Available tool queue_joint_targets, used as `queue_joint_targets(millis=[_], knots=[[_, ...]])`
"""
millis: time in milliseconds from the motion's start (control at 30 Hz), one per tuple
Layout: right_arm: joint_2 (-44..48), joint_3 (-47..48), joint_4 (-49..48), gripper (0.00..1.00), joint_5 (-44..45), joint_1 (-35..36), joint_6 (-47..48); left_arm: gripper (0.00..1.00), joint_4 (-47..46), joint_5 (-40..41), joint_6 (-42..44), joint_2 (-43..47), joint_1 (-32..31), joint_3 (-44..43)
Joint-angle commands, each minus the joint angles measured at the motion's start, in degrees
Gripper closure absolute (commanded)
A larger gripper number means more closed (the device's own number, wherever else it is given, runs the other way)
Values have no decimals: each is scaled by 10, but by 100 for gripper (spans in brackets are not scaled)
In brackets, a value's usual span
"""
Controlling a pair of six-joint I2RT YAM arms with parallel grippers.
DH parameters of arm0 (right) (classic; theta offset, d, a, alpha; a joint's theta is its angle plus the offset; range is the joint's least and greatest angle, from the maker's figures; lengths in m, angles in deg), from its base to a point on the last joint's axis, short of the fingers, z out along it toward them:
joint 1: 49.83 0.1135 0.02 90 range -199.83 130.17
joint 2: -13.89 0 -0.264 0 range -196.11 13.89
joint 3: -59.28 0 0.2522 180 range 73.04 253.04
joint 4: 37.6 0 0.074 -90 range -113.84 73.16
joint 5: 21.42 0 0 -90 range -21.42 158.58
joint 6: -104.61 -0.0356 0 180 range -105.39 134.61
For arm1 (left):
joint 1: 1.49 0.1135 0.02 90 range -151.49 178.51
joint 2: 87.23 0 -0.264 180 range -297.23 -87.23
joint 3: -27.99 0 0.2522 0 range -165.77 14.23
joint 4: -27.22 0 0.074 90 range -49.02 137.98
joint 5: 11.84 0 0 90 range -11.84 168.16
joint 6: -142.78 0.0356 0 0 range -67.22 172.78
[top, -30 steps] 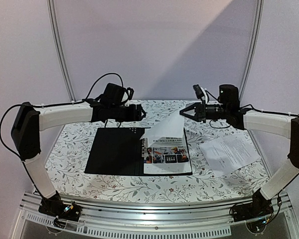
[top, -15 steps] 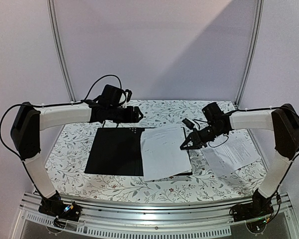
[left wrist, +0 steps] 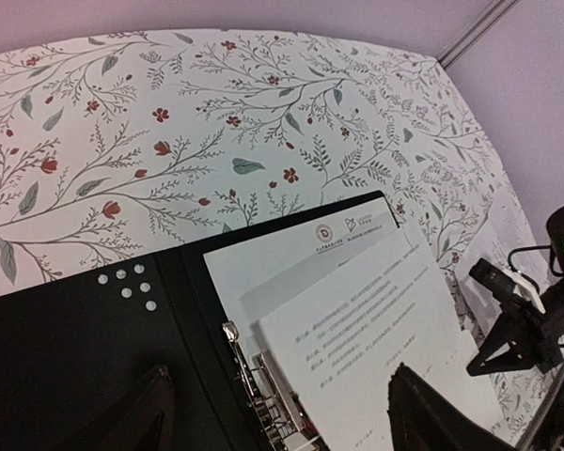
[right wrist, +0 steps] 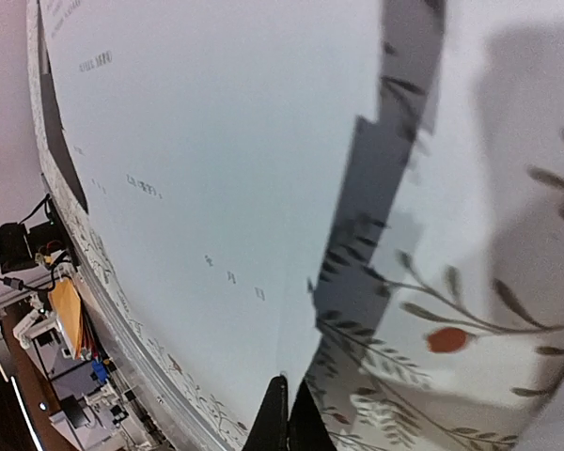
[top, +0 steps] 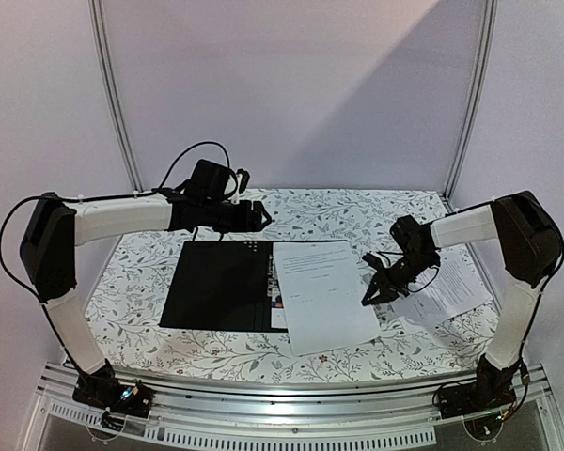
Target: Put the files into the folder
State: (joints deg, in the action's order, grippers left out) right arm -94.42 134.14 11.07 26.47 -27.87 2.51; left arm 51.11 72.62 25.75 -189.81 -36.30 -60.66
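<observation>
The folder lies open on the table, black inside up, with its metal clip along the spine. A white text sheet lies skewed over its right half and sticks out past its front edge. The colour leaflet shows only as a sliver under that sheet. My right gripper is shut on the sheet's right edge, low over the table; the right wrist view shows the closed fingertips pinching the paper. My left gripper hovers open and empty over the folder's far edge. Another white sheet lies on the table at the right.
The table has a floral cloth. A metal rail runs along its near edge, and white walls with frame poles stand behind and to the sides. The right gripper also shows in the left wrist view.
My right gripper has come down and toward the near right with the sheet, laying it flat over the leaflet and sliding it past the folder's front edge. The left arm has not moved.
</observation>
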Motion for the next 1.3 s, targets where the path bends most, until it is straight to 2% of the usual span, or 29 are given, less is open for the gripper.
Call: queue_joint_targets(millis=[0,167,833,1267], knots=[[27,-46,-45,100,29,-22,-48,21,-1,-5,1,-4,8,2],[40,-57,-77,100,27,-22,-74,21,3,-9,0,-12,8,-2],[-28,72,-51,100,19,18,-76,22,12,-20,4,-26,8,-9],[-48,91,-36,100,8,30,-67,22,12,-20,5,-28,8,-10]])
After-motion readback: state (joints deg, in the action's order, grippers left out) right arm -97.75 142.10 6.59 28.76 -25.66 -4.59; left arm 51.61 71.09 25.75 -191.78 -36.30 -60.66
